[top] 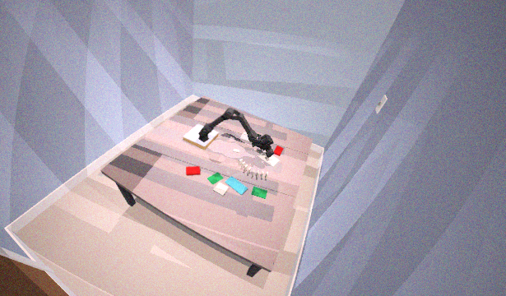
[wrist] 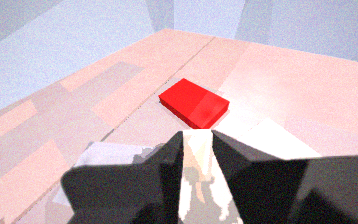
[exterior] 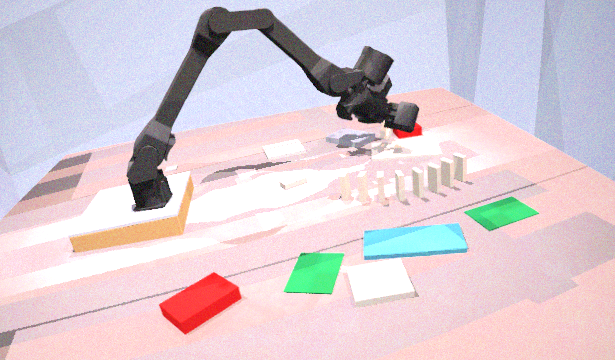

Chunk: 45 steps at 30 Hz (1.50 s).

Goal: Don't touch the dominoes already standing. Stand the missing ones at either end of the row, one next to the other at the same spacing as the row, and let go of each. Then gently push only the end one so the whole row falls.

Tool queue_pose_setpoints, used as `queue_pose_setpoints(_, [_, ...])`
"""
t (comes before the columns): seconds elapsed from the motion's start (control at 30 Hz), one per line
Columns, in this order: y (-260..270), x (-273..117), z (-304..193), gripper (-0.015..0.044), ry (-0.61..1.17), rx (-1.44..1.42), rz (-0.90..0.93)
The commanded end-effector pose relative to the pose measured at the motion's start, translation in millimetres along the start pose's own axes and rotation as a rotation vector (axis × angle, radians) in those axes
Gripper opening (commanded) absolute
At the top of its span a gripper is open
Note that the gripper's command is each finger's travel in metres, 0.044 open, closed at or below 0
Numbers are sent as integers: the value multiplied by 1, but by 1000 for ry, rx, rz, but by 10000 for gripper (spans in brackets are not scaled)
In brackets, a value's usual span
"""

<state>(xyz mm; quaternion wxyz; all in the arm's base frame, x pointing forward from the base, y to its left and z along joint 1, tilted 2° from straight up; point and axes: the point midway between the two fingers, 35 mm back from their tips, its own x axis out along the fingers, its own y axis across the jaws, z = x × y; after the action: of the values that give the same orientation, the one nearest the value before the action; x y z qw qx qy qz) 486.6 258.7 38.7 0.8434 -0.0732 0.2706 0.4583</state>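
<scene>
My gripper [top: 266, 152] [exterior: 385, 126] [wrist: 196, 134] is shut on a cream domino [exterior: 385, 132] [wrist: 198, 155]. It holds the domino behind the row in the exterior view, tilted forward and beside the far red block. Several cream dominoes [top: 256, 175] [exterior: 418, 183] stand upright in a slightly curved row, apart from the gripper. Another domino [top: 236, 150] [exterior: 293, 184] lies flat on the table, left of the row in the exterior view. The lower part of the held domino is hard to make out.
A red block [top: 278, 150] [exterior: 412, 133] [wrist: 192, 102], a white slab [top: 273, 160] and a grey-blue block [exterior: 343, 137] [wrist: 107, 151] lie near the gripper. In front of the row are a blue slab [exterior: 414, 241], green sheets [exterior: 502, 213] [exterior: 314, 273], a white block [exterior: 379, 281] and another red block [exterior: 199, 300].
</scene>
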Motion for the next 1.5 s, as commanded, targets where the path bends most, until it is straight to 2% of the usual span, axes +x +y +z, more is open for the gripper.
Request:
queue_pose_setpoints(0.0, [0, -5, 3, 107, -59, -1, 12])
queue_pose_setpoints(0.83, [25, -57, -11, 107, -395, -74, 123])
queue_pose_setpoints(1.47, [63, -110, -27, 107, -556, -180, 214])
